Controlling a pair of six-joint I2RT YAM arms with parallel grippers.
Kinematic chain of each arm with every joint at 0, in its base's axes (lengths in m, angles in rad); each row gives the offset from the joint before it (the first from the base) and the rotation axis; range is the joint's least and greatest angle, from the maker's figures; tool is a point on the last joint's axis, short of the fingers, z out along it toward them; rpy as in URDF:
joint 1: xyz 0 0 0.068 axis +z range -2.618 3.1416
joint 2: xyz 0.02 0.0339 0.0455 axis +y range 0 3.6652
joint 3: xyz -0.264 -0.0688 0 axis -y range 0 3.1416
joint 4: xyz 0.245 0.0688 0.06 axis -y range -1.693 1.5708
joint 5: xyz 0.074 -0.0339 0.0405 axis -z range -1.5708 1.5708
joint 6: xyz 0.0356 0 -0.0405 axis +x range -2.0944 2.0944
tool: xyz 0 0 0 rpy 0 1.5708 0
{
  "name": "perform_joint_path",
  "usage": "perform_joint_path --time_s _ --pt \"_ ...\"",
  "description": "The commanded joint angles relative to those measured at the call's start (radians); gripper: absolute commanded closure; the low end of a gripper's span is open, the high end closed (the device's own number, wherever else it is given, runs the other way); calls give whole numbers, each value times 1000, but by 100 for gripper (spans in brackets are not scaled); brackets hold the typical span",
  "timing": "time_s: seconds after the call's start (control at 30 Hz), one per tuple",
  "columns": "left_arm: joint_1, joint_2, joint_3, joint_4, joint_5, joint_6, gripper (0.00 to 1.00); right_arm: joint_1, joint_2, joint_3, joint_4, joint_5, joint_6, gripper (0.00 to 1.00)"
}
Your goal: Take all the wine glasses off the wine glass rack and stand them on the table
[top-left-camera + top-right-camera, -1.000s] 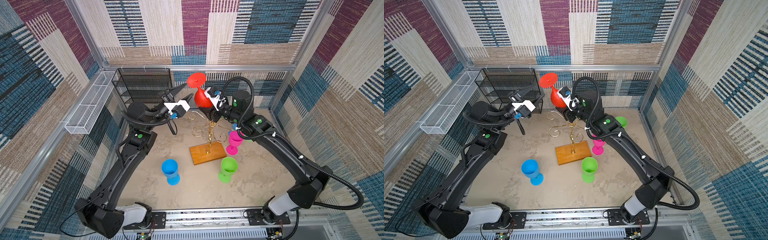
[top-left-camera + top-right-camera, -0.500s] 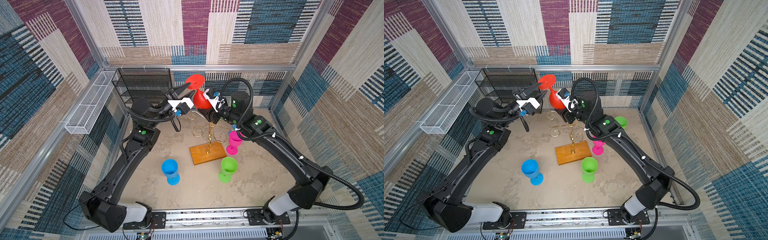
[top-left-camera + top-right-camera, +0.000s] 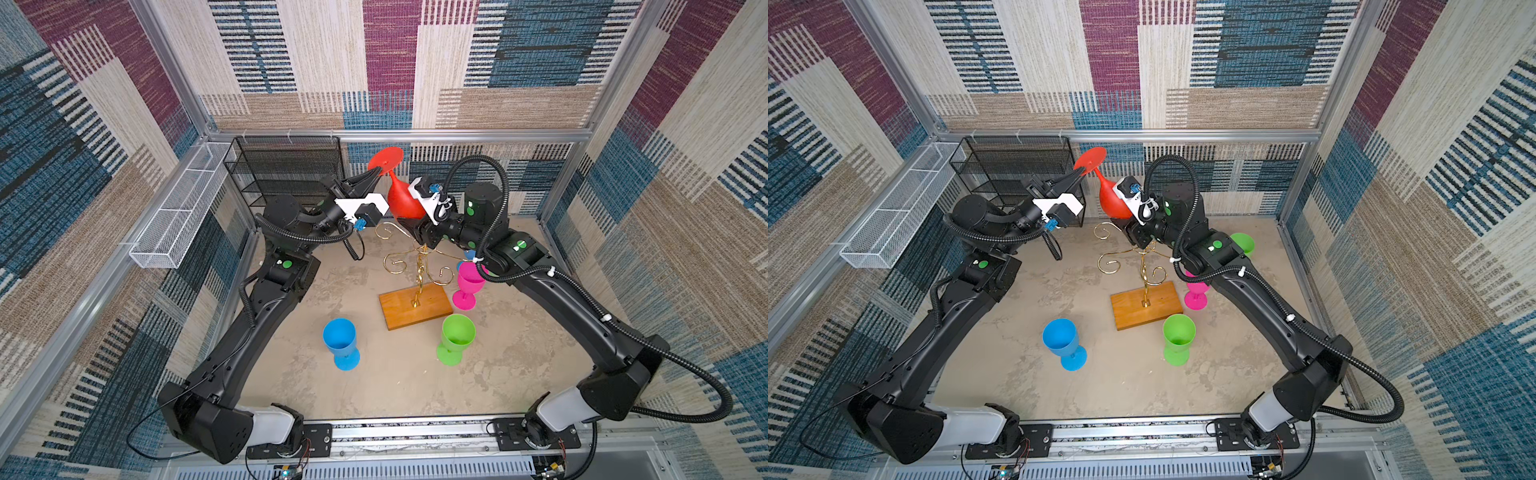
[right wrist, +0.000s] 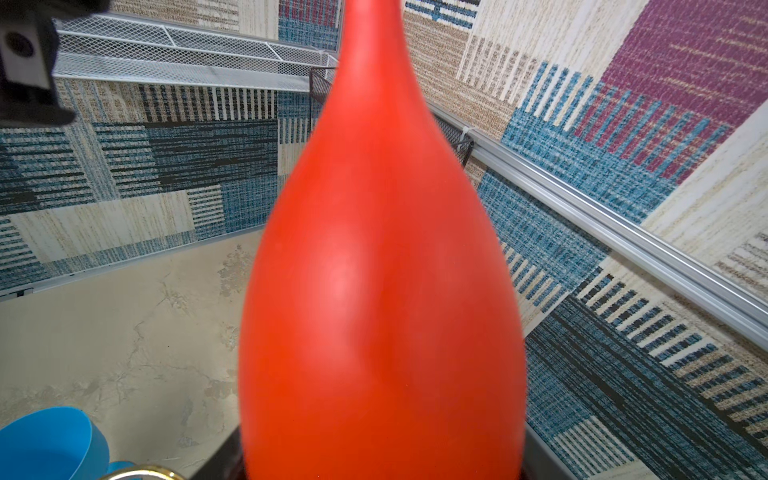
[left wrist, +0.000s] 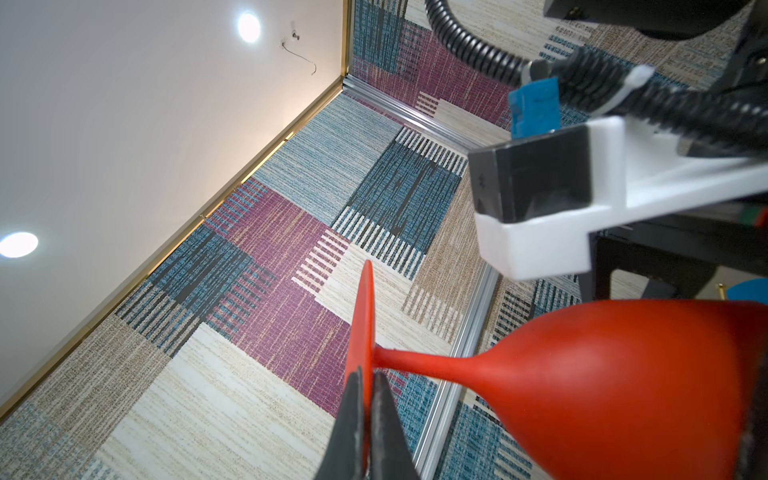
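The wine glass (image 3: 402, 203) (image 3: 1112, 204) is red and held upside down above the rack, foot uppermost and tilted toward the back wall. My right gripper (image 3: 409, 222) (image 4: 382, 469) is shut on its bowl (image 4: 382, 291), which fills the right wrist view and hides the fingers. My left gripper (image 3: 375, 173) (image 3: 1081, 173) (image 5: 366, 378) is shut on the rim of the glass's round foot (image 5: 362, 324). The wine glass rack (image 3: 420, 272) (image 3: 1144, 272), gold wire on a wooden base (image 3: 432, 307), stands below with its scroll arms bare.
On the floor stand a blue glass (image 3: 340, 341), a green glass (image 3: 456, 337) and a pink glass (image 3: 468, 284) around the rack's base. Another green glass (image 3: 1242, 243) sits behind the right arm. A black mesh shelf (image 3: 286, 170) and white wire basket (image 3: 178, 220) line the back left.
My left gripper moved right to the glass's foot and closed on its rim. The right gripper kept its hold on the bowl, and the glass dipped slightly toward the left arm.
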Motion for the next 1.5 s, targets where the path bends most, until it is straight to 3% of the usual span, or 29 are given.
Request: perform_joint_path --time_s 0.0,0.47,0.93,1.2,1.4,1.47 --pt "-7 -8 0 30 22 -25 100 7 0 -3 29 -33 4 37" --pt "-9 -38 -31 18 -9 -35 100 7 -21 -24 51 -63 25 20" --pt "-9 -79 -63 -35 -182 -236 100 7 -65 -41 79 -79 76 7" --pt "16 -95 -75 -109 -386 -460 100 7 -133 -71 120 -121 133 3" --pt "192 -149 -189 -31 -306 -880 100 7 -208 -108 154 -164 190 2" --pt "231 -171 -232 4 -275 -957 100 7 -235 -135 170 -168 208 3"
